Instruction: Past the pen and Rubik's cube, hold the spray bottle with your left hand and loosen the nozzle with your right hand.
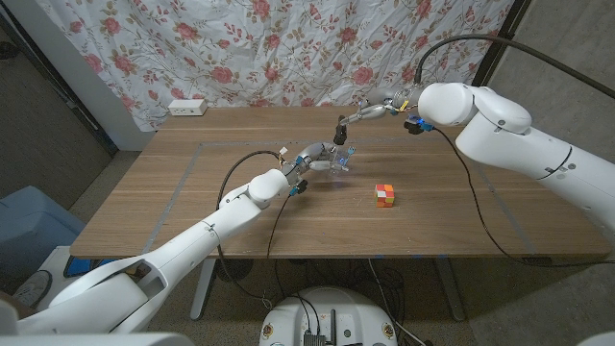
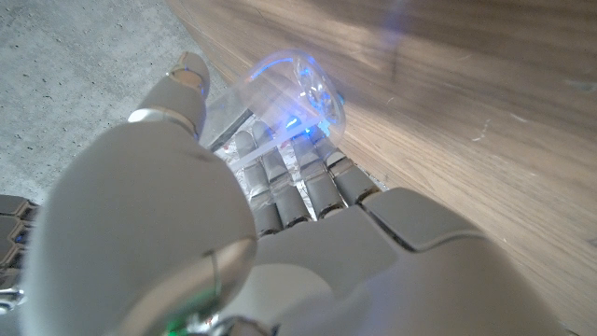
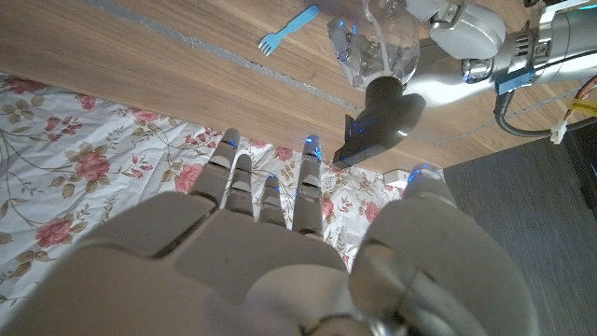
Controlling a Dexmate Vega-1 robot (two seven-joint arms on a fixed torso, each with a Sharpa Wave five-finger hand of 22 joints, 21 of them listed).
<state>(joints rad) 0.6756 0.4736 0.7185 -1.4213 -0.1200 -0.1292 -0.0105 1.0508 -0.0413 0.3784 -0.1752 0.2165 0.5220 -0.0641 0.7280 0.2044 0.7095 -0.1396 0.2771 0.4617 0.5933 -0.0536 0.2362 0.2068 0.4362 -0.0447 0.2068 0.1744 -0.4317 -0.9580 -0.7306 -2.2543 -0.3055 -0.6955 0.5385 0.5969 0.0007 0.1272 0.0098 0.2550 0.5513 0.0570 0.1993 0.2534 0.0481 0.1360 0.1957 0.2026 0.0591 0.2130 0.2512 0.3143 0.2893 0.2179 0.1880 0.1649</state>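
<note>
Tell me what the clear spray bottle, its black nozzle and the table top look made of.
Clear spray bottle: probably thin glossy plastic; the table grain shows through it, with bright glints in the left wrist view.
Black nozzle: seemingly moulded plastic, opaque, dull sheen.
Table top: wood or wood-look laminate, matte, with running grain lines; which one can't be told.

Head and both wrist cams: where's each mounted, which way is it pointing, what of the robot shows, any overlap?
Head view: fixed on the head, looking down the table; both arms, Rubik's cube.
Left wrist view: behind the left hand, facing the clear spray bottle it holds.
Right wrist view: behind the right hand, open short of the black nozzle.
Shared: the bottle shows in all three.
</note>
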